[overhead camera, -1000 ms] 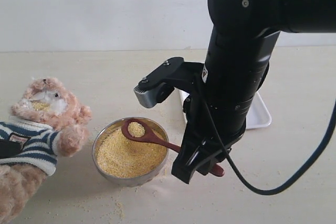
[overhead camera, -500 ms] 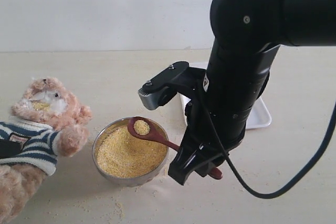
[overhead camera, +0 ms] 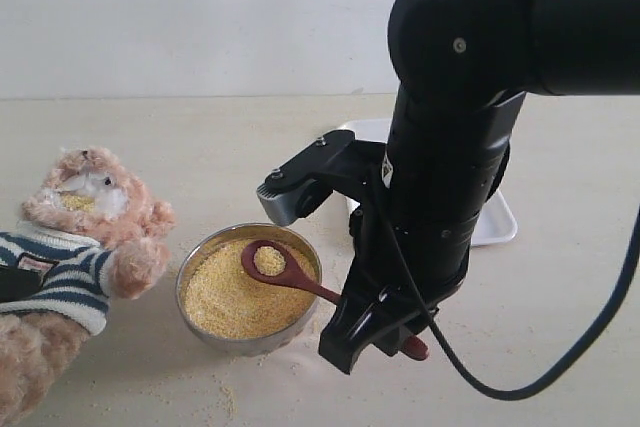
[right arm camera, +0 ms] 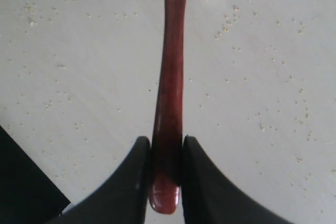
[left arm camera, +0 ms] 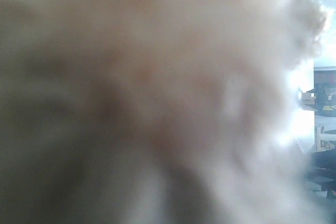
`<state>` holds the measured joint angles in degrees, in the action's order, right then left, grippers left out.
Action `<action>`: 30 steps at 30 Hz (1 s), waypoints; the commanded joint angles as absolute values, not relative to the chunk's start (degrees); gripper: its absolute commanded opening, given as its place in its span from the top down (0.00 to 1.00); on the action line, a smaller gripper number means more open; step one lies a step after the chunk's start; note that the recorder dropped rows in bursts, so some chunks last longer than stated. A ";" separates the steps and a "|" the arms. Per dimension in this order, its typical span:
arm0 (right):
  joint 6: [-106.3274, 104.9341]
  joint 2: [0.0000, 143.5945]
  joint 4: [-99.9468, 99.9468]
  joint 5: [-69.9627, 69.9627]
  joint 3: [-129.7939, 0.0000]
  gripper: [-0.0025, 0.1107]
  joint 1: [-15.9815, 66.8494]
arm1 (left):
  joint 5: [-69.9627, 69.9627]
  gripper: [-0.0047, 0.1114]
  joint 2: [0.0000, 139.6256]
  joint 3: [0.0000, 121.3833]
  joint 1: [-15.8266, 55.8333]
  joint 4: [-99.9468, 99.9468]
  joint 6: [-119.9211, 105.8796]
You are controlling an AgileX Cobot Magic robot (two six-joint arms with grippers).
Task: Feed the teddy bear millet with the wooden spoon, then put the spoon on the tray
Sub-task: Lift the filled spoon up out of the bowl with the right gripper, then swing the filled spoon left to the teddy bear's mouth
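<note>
The right hand [right arm camera: 167,145] is pinching the thin end of the wooden spoon [overhead camera: 290,277] between its two black fingers [right arm camera: 134,182]. The spoon is carrying a little heap of grains and is pointing over the millet [overhead camera: 230,302] in the shiny metal bowl [overhead camera: 183,287]. Loose grains are lying on the tabletop [overhead camera: 560,347]. The teddy bear [overhead camera: 85,217] is leaning beside the bowl, left of it. The left hand's camera is seeing mostly blurry fur, so I cannot tell how that hand is standing. The tray [overhead camera: 495,222] is sitting farther back, behind the right arm.
</note>
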<state>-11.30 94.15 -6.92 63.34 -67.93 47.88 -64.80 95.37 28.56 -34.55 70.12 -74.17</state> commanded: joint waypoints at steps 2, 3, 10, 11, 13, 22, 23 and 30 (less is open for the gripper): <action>-10.98 92.98 -7.19 63.15 -68.09 0.98 47.91 | -65.81 0.92 95.28 28.74 -34.75 71.12 -74.66; -10.82 92.88 -7.09 62.71 -68.09 0.98 47.91 | -65.81 0.92 95.28 28.74 -34.75 71.12 -74.66; -4.37 91.46 -2.96 58.60 -67.96 0.98 47.91 | -65.81 0.92 95.28 28.74 -34.75 71.12 -74.66; -4.37 91.35 -2.82 58.71 -67.96 0.98 47.91 | -65.81 0.92 95.28 28.74 -34.75 71.12 -74.66; -4.37 91.35 -2.82 59.88 -67.96 0.98 47.96 | -65.81 0.92 95.28 28.74 -34.75 71.12 -74.66; -5.82 91.11 -4.82 64.30 -68.09 0.98 50.03 | -65.81 0.92 95.28 28.74 -34.75 71.12 -74.66; -6.26 91.11 -5.05 64.67 -68.33 0.98 50.42 | -65.81 0.92 95.28 28.74 -34.75 71.12 -74.66; -6.85 92.95 -3.87 69.84 -77.06 0.98 53.34 | -65.81 0.92 95.28 28.74 -34.75 71.12 -74.66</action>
<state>-6.38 92.28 -4.92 67.88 -73.20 52.45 -64.80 95.37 28.56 -34.55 70.12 -74.17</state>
